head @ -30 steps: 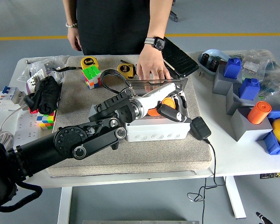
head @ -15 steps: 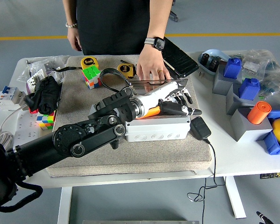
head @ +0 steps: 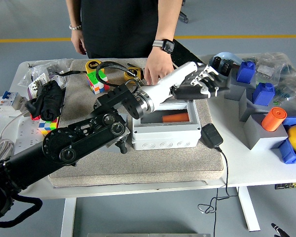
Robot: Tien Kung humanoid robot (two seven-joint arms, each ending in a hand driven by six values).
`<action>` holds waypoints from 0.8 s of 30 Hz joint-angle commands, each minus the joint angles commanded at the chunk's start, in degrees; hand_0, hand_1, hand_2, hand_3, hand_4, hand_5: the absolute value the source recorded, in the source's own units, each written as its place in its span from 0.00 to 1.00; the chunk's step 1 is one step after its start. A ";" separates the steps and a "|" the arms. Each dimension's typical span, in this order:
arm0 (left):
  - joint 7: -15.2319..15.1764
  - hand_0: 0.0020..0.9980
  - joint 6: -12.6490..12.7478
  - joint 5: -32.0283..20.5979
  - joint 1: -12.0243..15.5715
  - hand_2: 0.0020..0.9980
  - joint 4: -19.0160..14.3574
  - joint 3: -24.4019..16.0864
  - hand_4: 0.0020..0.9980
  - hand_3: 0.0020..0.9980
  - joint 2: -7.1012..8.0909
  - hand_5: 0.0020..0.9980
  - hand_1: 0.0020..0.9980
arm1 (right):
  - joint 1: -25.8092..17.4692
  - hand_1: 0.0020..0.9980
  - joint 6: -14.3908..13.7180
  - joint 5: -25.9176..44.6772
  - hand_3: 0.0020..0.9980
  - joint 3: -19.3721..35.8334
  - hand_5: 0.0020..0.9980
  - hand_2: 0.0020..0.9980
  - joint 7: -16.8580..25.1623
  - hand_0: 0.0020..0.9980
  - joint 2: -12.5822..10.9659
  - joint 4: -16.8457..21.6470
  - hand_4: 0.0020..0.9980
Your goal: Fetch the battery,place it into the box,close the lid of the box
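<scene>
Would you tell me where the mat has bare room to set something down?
The grey mat is bare in front of the white plastic box, towards the table's near edge. Its far edge is crowded by the yellow tape measure and colourful puzzle cube.

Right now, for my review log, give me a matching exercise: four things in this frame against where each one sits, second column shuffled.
Things:
1. orange battery
2. left robot hand
3. person's hand
4. black adapter

Places:
A. on the mat's right edge just right of the grey box
B. lying inside the grey box
C. raised above the box's far right corner, holding nothing
D. resting at the far side of the box, behind the robot's forearm

Pairs: 1-B, 2-C, 3-D, 4-A
</scene>
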 joint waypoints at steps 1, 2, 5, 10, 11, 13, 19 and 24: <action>-0.96 0.45 0.78 0.62 0.16 0.57 -0.45 -0.88 1.00 0.57 0.16 0.64 0.59 | 0.00 0.64 0.02 0.00 0.58 -0.01 0.49 0.65 -0.01 0.58 0.00 0.01 0.95; -1.41 0.45 1.17 1.12 0.25 0.57 -0.51 -1.46 1.00 0.57 0.26 0.64 0.59 | 0.01 0.64 0.02 -0.01 0.58 0.00 0.49 0.65 -0.03 0.58 0.00 0.00 0.95; -1.13 0.75 1.63 3.24 0.55 0.66 0.80 -3.02 1.00 0.67 0.61 0.63 0.73 | 0.03 0.64 0.03 -0.06 0.58 0.04 0.49 0.65 -0.06 0.58 0.01 -0.01 0.95; 2.19 0.83 0.80 7.53 0.94 0.74 5.36 -3.55 1.00 0.72 1.04 0.65 0.78 | 0.01 0.64 0.04 0.01 0.58 0.12 0.49 0.65 -0.03 0.58 0.01 0.01 0.95; 2.82 0.83 0.53 8.06 0.98 0.74 6.08 -3.47 1.00 0.72 1.07 0.65 0.78 | 0.01 0.64 0.04 0.01 0.58 0.12 0.49 0.65 -0.03 0.58 0.00 0.01 0.95; 4.92 0.83 -0.57 10.23 1.14 0.74 8.51 -2.70 1.00 0.72 1.19 0.65 0.78 | -0.01 0.64 0.02 -0.07 0.58 0.21 0.49 0.65 -0.03 0.58 0.02 0.01 0.95; 8.39 0.81 -3.18 11.97 1.96 0.73 10.31 -1.38 1.00 0.72 2.02 0.69 0.77 | -0.01 0.64 0.02 -0.28 0.58 0.37 0.49 0.65 -0.03 0.58 0.03 0.01 0.95; 9.65 0.34 -4.03 11.50 3.08 0.59 6.73 -1.21 1.00 0.62 3.51 0.68 0.53 | -0.10 0.64 0.07 -0.23 0.58 0.58 0.49 0.65 -0.01 0.58 0.04 0.01 0.95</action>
